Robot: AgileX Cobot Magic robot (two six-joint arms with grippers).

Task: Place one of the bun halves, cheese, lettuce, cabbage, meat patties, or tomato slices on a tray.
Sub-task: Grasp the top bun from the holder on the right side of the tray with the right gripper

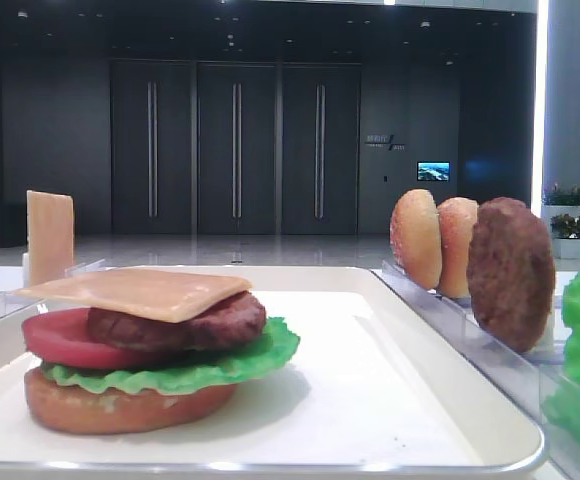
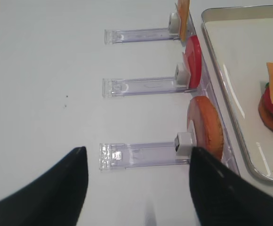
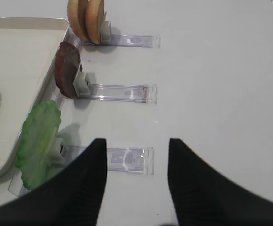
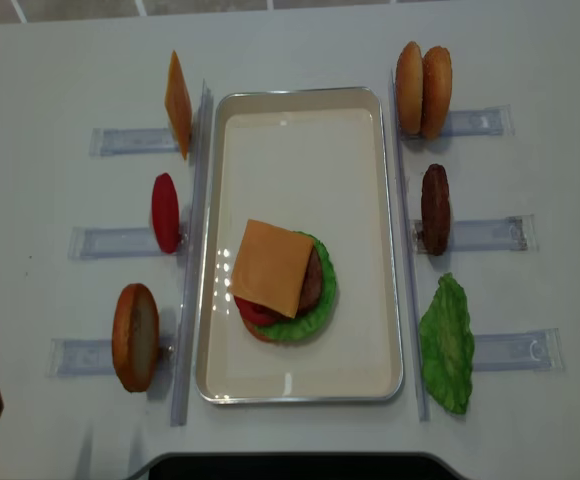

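Exterior high: your stack on the tray (image 1: 450, 400) ends in cheese (image 1: 140, 292), so a bun top seems due.

Right wrist: the right tool (image 3: 136, 155) stands parted and empty; the bun halves (image 3: 86, 20) stand on edge ahead and left, at the tray's far right corner.

Left wrist: the left tool (image 2: 136, 165) gapes wide, holding nothing.

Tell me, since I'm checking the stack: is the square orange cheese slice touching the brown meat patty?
Touching: the exterior high view shows the cheese slice lying directly on the meat patty.
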